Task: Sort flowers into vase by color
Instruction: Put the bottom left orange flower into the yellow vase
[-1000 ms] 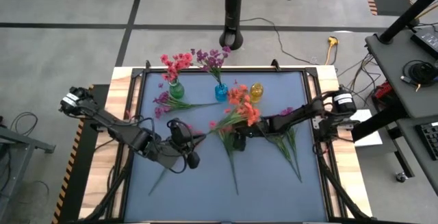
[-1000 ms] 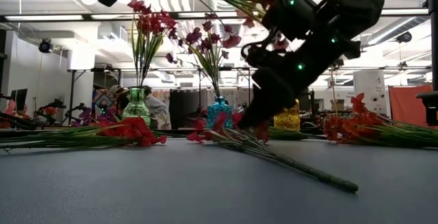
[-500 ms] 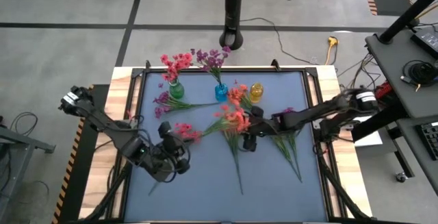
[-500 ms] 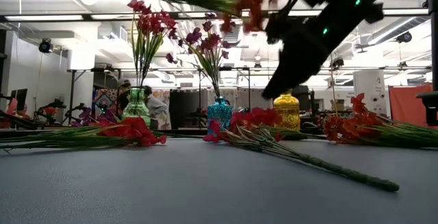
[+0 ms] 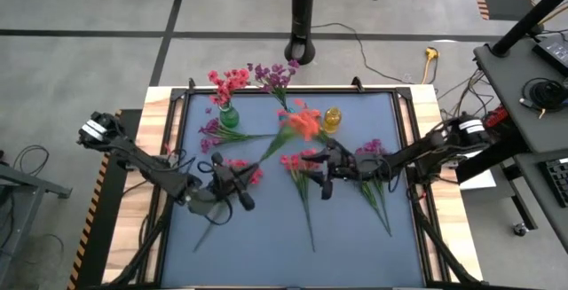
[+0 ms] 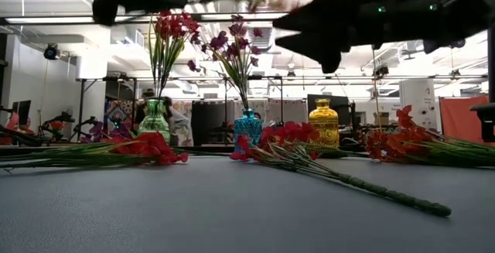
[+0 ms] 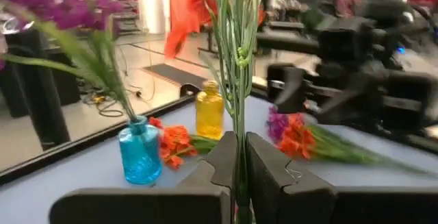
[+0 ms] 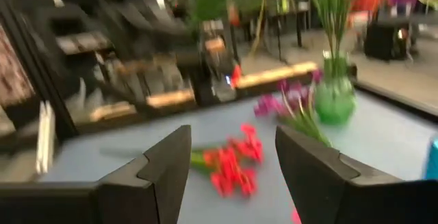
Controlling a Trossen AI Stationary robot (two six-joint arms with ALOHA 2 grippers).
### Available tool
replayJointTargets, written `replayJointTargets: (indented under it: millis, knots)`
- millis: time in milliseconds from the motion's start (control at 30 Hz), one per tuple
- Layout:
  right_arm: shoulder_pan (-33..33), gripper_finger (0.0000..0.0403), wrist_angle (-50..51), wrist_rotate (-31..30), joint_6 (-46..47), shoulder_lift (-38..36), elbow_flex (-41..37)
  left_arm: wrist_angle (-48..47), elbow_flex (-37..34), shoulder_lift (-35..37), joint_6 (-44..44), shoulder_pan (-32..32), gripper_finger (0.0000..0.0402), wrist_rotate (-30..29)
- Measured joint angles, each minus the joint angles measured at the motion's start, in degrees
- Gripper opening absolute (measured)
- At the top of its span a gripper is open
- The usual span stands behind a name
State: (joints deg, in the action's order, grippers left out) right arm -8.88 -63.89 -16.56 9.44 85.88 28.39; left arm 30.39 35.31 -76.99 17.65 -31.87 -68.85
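Note:
My left gripper point(image 5: 247, 182) is shut on an orange-red flower sprig point(image 5: 300, 123), whose blossoms hang in the air near the yellow vase point(image 5: 332, 117). My right gripper point(image 5: 322, 173) stands open at mid-table with nothing between its fingers point(image 8: 168, 162). The green vase point(image 5: 228, 115) holds pink-red flowers and the blue vase point(image 5: 286, 119) holds purple ones. Lying flat on the table are a purple sprig point(image 5: 217, 135), a pink-red sprig point(image 5: 240, 168), a red sprig point(image 5: 300, 164) and more sprigs point(image 5: 374, 161). My left gripper pinches the sprig's green stem point(image 7: 238, 125) between its two fingers point(image 7: 219, 162), low on the stem and far from the blossoms. The fingers come level from the table's left. The sprig is lifted clear, its blossom end point(image 7: 195, 5) rising away toward the vases.
The three vases stand in a row at the table's far side. Loose sprigs lie across the middle and right of the blue mat point(image 5: 266, 246); its near part is bare. A black post point(image 5: 303, 24) stands beyond the far edge.
My left gripper has sunk a little and tipped, and the orange-red sprig's blossom end has swung toward the far edge, up beside the yellow vase. My right gripper has risen, tipping from pointing down to level. The red sprig below it now lies flat.

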Motion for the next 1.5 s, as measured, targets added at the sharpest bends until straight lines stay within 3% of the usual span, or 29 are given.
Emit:
replayJointTargets:
  millis: [100,300,567,733,867,1100,1300,1500]
  knots:
    - [0.1,0.0206,-6.5,0.0,-1.0,3.6,1.6,10.6,-4.5,-0.6,-0.2,1.3,0.0004,2.1]
    - [1.0,0.0237,-3.0,0.0,-0.9,9.2,10.1,21.0,-7.2,-4.8,-1.5,2.2,0.0004,3.6]
    - [1.6,0.0310,-2.8,-0.1,1.1,14.8,18.8,23.7,-4.3,-11.2,-3.9,2.6,0.0004,3.3]
    - [2.1,0.0318,-2.9,-0.6,1.2,17.4,22.5,23.6,-1.4,-14.4,-6.7,2.8,0.0006,1.8]
    - [2.1,0.0277,-2.9,-0.8,0.9,17.9,23.7,23.6,-0.9,-15.0,-7.5,2.5,0.0009,1.8]
    - [2.1,0.0136,-2.8,-0.7,0.5,17.8,23.6,23.6,-3.4,-12.2,-5.9,2.5,0.0025,6.0]
    - [2.0,0.0044,-2.8,-0.4,0.4,17.8,23.6,20.0,-5.5,-7.6,-5.1,2.5,0.0092,8.3]
    - [2.1,0.0015,4.7,-0.4,-0.8,14.9,23.6,7.8,-6.2,-0.5,-4.9,2.5,0.0156,9.5]
